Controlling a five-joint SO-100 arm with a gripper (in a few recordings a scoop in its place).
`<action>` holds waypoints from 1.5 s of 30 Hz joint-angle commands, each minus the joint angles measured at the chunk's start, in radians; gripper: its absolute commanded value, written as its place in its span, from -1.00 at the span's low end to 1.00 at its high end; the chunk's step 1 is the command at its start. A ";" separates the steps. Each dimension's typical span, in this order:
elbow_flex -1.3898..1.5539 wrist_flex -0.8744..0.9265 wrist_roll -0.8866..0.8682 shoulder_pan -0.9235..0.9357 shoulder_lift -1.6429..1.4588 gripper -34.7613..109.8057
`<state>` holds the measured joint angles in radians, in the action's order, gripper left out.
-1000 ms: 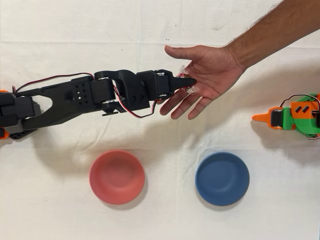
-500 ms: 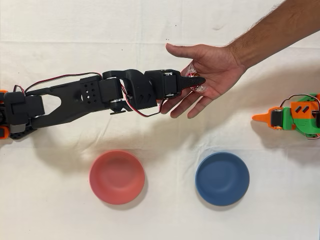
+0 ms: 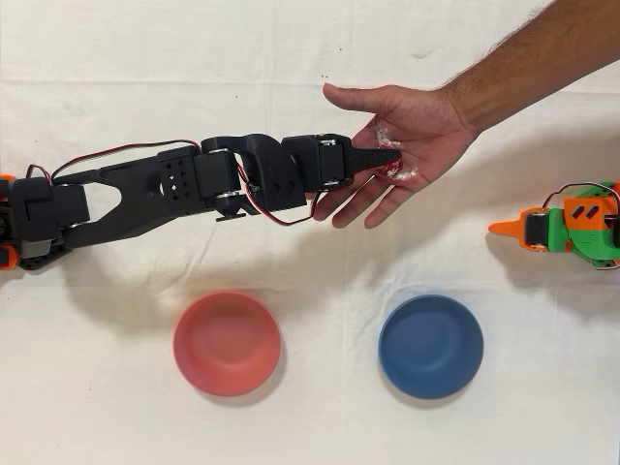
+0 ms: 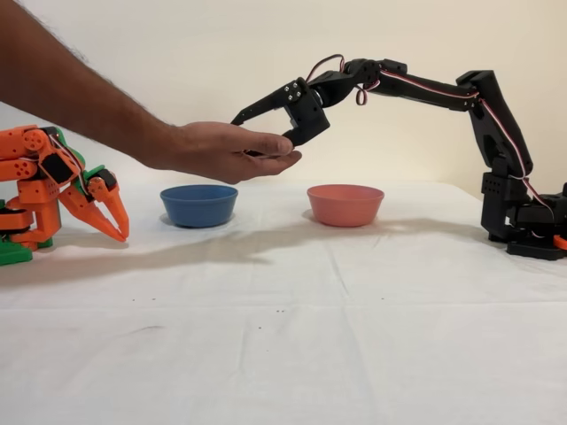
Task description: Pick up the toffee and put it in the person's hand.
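Black arm [image 3: 155, 189] stretched fully right in overhead view, reach slightly longer than half second ago. Person's hand [image 3: 402, 145] open, palm up, held in same place throughout. Gripper [image 3: 386, 160] now over palm centre, earlier over finger bases. Jaws parted in fixed view, lower finger touching palm. Toffee [image 3: 395, 170] lying on palm just beside gripper tip, looks released though contact hard to rule out. Judgement: delivery essentially done, retreat remains. Pink bowl [image 3: 227, 342], blue bowl [image 3: 430, 346] untouched, near side.

One camera looks straight down; another faces sideways at table [image 4: 354, 301] height.
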<state>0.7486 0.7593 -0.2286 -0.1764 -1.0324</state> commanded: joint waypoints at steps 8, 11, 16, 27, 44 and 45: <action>0.012 -0.015 -0.009 -0.017 -0.138 -0.24; 0.032 0.006 0.002 -0.018 -0.169 -0.24; 0.123 0.074 0.040 -0.014 -0.284 -0.24; 0.336 0.305 0.155 0.035 -0.545 -0.26; 1.117 0.387 0.123 0.117 -1.181 -0.52; 1.157 0.382 0.123 0.117 -1.215 -0.52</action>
<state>1.7856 1.1612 -0.0828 -0.0522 -2.0724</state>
